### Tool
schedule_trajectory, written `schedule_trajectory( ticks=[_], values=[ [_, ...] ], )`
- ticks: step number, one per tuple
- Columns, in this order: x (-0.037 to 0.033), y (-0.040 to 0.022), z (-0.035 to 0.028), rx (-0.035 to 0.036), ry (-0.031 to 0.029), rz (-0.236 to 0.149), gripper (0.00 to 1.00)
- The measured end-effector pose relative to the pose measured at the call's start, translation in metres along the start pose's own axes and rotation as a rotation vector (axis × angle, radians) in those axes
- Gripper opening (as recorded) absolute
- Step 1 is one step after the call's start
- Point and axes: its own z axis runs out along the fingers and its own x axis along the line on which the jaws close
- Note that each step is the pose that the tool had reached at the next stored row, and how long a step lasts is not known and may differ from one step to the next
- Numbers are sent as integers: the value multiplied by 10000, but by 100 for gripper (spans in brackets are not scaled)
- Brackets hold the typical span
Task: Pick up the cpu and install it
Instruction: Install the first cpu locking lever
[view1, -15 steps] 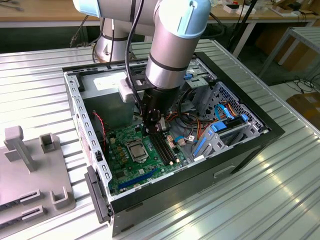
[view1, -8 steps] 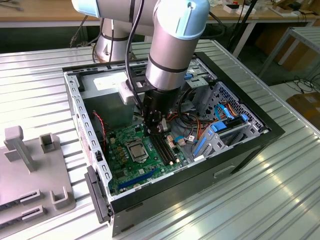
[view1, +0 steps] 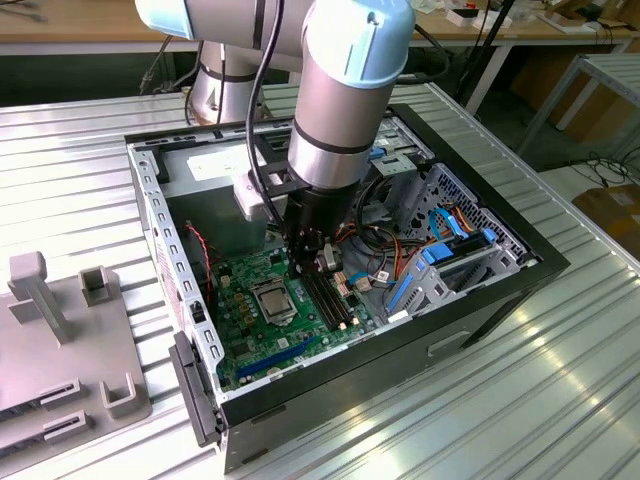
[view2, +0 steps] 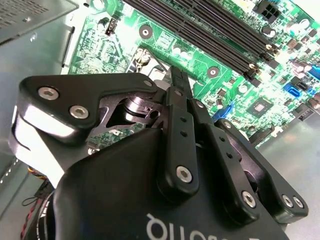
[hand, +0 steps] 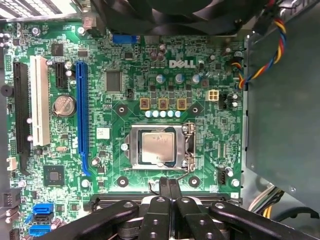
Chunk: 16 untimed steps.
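Note:
The cpu, a small silver-grey square, lies flat inside the metal socket frame on the green board. The exterior view shows the cpu in the open computer case. My gripper hangs just above the board, beside the socket's edge and apart from the cpu. Its two black fingers are pressed together with nothing between them. In the second wrist view the gripper points down at the board. In the exterior view the gripper sits slightly to the right of the cpu.
Black memory slots run beside the socket. A blue slot and a white slot lie further along the board. Coloured cables, a blue drive cage and the case walls hem in the arm. Grey fixtures stand on the table.

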Motion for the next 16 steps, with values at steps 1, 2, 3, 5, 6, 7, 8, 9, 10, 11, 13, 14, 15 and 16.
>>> schedule_trajectory(
  ticks=[1, 2, 3, 5, 6, 7, 8, 9, 10, 11, 13, 14, 15, 16],
  values=[
    [8, 1, 3, 29, 1, -22, 11],
    [16, 3, 10, 59, -1, -34, 11],
    [23, 3, 15, 68, -1, -38, 11],
    [42, 3, 24, 78, 1, -50, 11],
    [51, 3, 28, 80, 1, -54, 11],
    [62, 4, 33, 82, 0, -58, 11],
    [74, 4, 38, 83, -1, -63, 11],
    [94, 6, 45, 83, 0, -71, 11],
    [107, 8, 51, 84, -1, -75, 11],
    [114, 10, 55, 84, 0, -79, 11],
    [135, 13, 68, 86, -1, -91, 11],
    [143, 14, 73, 87, -1, -95, 11],
    [157, 16, 82, 89, -1, -103, 11],
    [165, 16, 89, 91, -1, -108, 11]
  ],
)
